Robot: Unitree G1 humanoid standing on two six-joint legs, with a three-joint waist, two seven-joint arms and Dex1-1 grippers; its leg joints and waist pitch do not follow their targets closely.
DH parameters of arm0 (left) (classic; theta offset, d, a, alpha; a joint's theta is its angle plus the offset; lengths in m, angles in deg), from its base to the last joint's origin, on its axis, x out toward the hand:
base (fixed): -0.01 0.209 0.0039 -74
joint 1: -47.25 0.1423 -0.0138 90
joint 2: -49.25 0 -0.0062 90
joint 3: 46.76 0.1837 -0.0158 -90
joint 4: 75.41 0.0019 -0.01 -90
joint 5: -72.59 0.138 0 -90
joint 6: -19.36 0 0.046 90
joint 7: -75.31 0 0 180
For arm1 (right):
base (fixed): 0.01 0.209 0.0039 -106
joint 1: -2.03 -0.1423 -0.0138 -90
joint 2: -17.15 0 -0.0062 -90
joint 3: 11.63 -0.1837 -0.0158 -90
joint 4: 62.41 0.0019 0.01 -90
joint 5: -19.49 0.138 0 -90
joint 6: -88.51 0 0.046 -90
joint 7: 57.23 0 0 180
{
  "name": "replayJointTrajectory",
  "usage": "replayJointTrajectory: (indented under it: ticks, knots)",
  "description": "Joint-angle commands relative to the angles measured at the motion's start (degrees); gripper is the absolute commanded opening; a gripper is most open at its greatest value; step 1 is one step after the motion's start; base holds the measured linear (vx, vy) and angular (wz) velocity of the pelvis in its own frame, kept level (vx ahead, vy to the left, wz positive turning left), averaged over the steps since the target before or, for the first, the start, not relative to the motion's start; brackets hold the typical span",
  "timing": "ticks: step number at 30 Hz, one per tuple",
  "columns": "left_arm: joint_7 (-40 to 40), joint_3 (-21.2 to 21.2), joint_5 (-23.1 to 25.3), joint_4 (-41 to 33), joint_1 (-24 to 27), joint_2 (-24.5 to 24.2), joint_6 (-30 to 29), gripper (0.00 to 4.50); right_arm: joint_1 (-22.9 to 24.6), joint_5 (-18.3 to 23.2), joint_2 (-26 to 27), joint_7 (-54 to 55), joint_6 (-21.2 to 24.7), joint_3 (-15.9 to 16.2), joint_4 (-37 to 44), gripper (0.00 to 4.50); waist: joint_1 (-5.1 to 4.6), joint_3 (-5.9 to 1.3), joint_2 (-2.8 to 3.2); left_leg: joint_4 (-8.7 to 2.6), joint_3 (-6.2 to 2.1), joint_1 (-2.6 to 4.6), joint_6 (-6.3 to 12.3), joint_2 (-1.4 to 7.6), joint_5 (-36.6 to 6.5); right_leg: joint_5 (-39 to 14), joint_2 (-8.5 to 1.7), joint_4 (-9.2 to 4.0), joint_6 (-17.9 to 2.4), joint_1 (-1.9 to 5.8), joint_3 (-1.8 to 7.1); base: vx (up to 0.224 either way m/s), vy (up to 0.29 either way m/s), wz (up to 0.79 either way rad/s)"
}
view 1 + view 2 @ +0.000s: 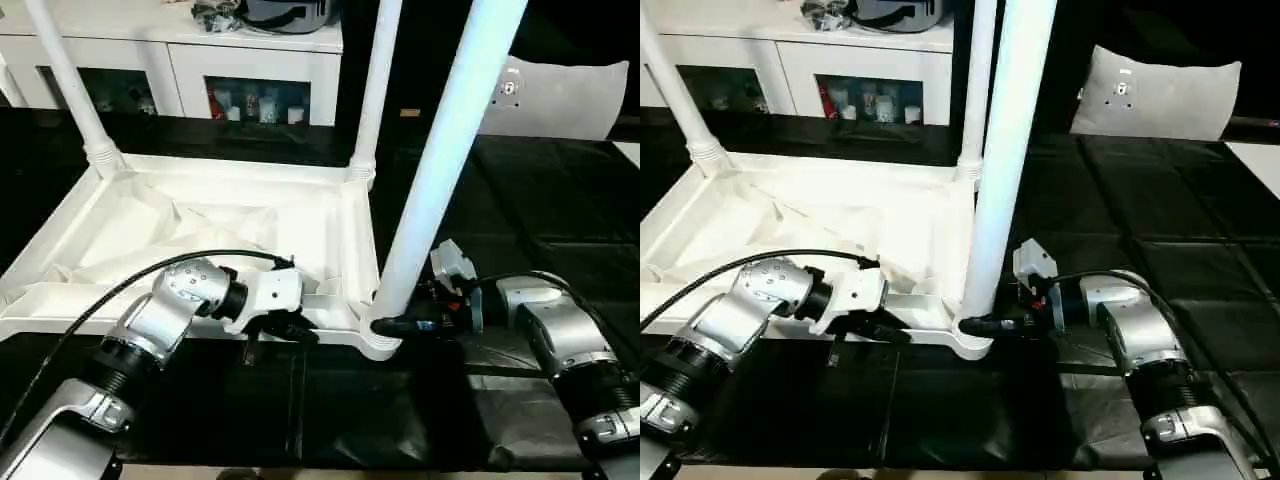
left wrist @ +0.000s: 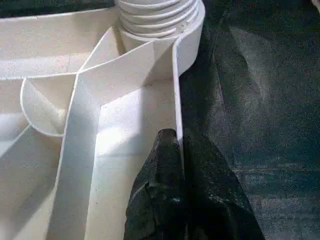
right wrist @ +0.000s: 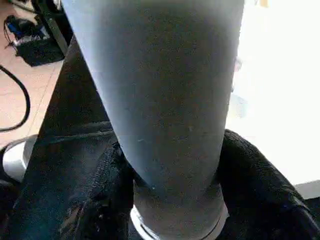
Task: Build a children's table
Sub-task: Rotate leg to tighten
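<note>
The children's table top (image 1: pixel 200 215) lies upside down on a black mat, ribbed underside up. Three white legs stand upright in its corner sockets: far left (image 1: pixel 70 80), far right (image 1: pixel 375 90) and near right (image 1: pixel 450 150). My left gripper (image 1: pixel 285 330) is shut on the top's near rim; the left wrist view shows its fingers (image 2: pixel 160 190) pinching that thin wall close to the near-right socket (image 2: pixel 160 20). My right gripper (image 1: pixel 385 325) reaches in from the right and closes around the base of the near-right leg (image 3: pixel 165 90), one finger (image 3: pixel 107 185) on each side of it.
A white cabinet with glass doors (image 1: pixel 180 60) runs along the back, with dark items on top. A white board-like piece (image 1: pixel 570 95) leans at the back right. The black mat (image 1: pixel 540 200) covers the work table to the right and in front.
</note>
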Motion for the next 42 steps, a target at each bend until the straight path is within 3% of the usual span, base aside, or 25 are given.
replayJointTrajectory:
  ticks: [1, 2, 3, 6, 7, 9, 12, 13, 16, 20, 27, 36, 39, 42]
  knots:
    - [0.29, 0.84, -1.54, -2.75, 0.38, 1.99, -2.81, 0.00, -0.81, 1.67, 2.08, 3.22, 4.11, -0.48, 0.53, 2.07, -0.14, -3.36, -0.33, -3.88, -0.31, 0.01, 3.13, 2.40, -8.36, -18.06, -4.97, -4.14, -8.75, 3.21, 3.15, 0.000, 0.000, 0.00]
    - [0.01, 0.72, -1.58, -2.80, 0.39, 2.11, -3.21, 0.00, -0.82, 1.58, 2.23, 3.67, 4.35, -0.49, 0.58, 2.07, -0.47, -3.31, -0.01, -3.90, -0.28, 0.05, 2.81, 2.33, -8.71, -18.37, -4.84, -4.25, -8.75, 3.15, 3.16, 0.000, 0.000, 0.00]
    - [-2.85, -0.52, -2.30, -3.49, 0.46, 3.59, -8.08, 0.00, -2.12, -0.77, 5.46, 12.13, 6.25, -0.79, -1.28, 2.07, -0.80, -3.15, 0.36, -4.06, -0.36, 0.23, 1.98, 2.39, -9.67, -19.95, -4.90, -4.28, -8.68, 2.97, 3.19, 0.000, 0.000, 0.00]
    - [-7.09, -1.57, -1.74, -3.85, 0.44, 5.26, -11.27, 0.00, -3.02, -1.68, 7.97, 19.07, 6.82, -2.34, -3.52, 2.07, -2.08, -2.95, -0.02, -4.10, -0.68, 0.09, 0.53, 1.81, -12.05, -27.40, -5.07, -5.43, -6.04, 3.12, 2.85, 0.000, 0.000, 0.00]
    - [-10.31, -2.40, -1.16, -3.84, 0.31, 6.47, -12.89, 0.00, -3.00, -2.11, 9.09, 22.59, 6.94, -3.14, -4.06, 2.06, -2.27, -3.00, 0.37, -4.05, -0.76, 0.10, 0.31, 1.78, -12.23, -27.90, -5.07, -5.35, -5.76, 3.17, 2.78, 0.000, 0.000, 0.00]
    - [-16.78, -3.86, 0.31, -3.92, 0.06, 8.83, -16.13, 0.00, -3.22, -3.67, 11.63, 30.75, 8.01, -4.44, -4.99, 2.06, -3.19, -3.09, 0.00, -3.98, -0.76, 0.05, 0.52, 1.69, -12.08, -27.37, -4.89, -5.71, -5.53, 3.12, 2.71, 0.000, 0.000, 0.00]
    - [-25.20, -5.64, 2.59, -4.12, -0.66, 12.03, -20.44, 0.00, -4.25, -5.05, 15.04, 40.68, 8.79, -6.37, -6.69, 2.06, -4.27, -3.10, 0.07, -3.93, -0.69, 0.02, 0.80, 1.77, -11.72, -25.35, -4.71, -5.49, -6.50, 2.87, 2.83, 0.000, 0.000, 0.00]
    - [-27.09, -6.14, 3.01, -4.33, -0.88, 12.86, -21.76, 0.00, -4.35, -5.28, 15.76, 42.40, 8.42, -6.81, -6.83, 2.06, -4.21, -3.15, 0.09, -3.82, -0.72, 0.11, 0.92, 1.61, -11.79, -25.86, -4.77, -5.57, -6.42, 2.90, 2.72, 0.000, 0.000, 0.00]
    - [-30.54, -6.87, 3.56, -4.85, -1.34, 14.95, -23.54, 0.00, -3.80, -4.34, 17.22, 42.74, 7.81, -7.60, -5.31, 2.71, -4.15, -3.27, -0.01, -3.73, -0.54, -0.03, 2.24, 1.67, -10.55, -24.16, -4.71, -5.49, -6.65, 2.92, 2.90, 0.000, 0.000, 0.00]
    - [-30.78, -6.44, 4.19, -4.73, -1.60, 14.99, -23.09, 0.00, -2.87, -4.39, 16.63, 40.54, 7.15, -6.81, -2.64, 3.07, -3.85, -3.48, 0.08, -3.75, -0.51, -0.30, 3.31, 1.88, -8.18, -17.40, -4.61, -4.71, -8.32, 3.23, 3.07, 0.000, 0.000, 0.00]
    - [-28.52, -4.98, 5.29, -4.04, -0.78, 11.58, -18.50, 0.00, -1.12, -3.65, 11.27, 34.60, 6.23, -7.02, -0.15, 3.66, -3.24, -3.36, 0.05, -3.78, -0.44, -0.23, 3.56, 1.85, -9.05, -18.35, -4.72, -4.92, -8.03, 3.37, 3.10, 0.000, 0.000, 0.00]
    - [-17.18, -2.35, 3.60, -1.77, -0.50, 5.81, -8.62, 0.00, -0.46, -2.27, 2.27, 21.24, 3.84, -6.60, 1.48, 4.43, -2.73, -3.34, 0.04, -3.75, -0.40, -0.19, 4.28, 1.96, -8.99, -17.68, -4.72, -4.75, -8.50, 3.35, 3.11, 0.000, 0.000, 0.00]
    - [-12.14, -0.74, 3.29, -1.75, -0.58, 3.58, -6.21, 0.00, -0.47, -2.79, -0.74, 15.73, 2.75, -4.91, 1.48, 4.43, -2.46, -3.34, 0.03, -3.74, -0.39, -0.13, 4.26, 2.04, -9.32, -17.82, -4.79, -4.74, -8.81, 3.32, 3.11, 0.000, 0.000, 0.00]
    - [-6.86, 1.12, 3.59, -1.46, -0.73, 1.41, -3.49, 0.00, -0.15, -1.65, -3.35, 8.20, 2.61, -2.92, 2.28, 4.43, -1.45, -3.29, 0.25, -3.72, -0.21, 0.11, 4.41, 2.28, -9.40, -17.52, -4.69, -4.63, -9.14, 3.19, 3.13, 0.000, 0.000, 0.00]
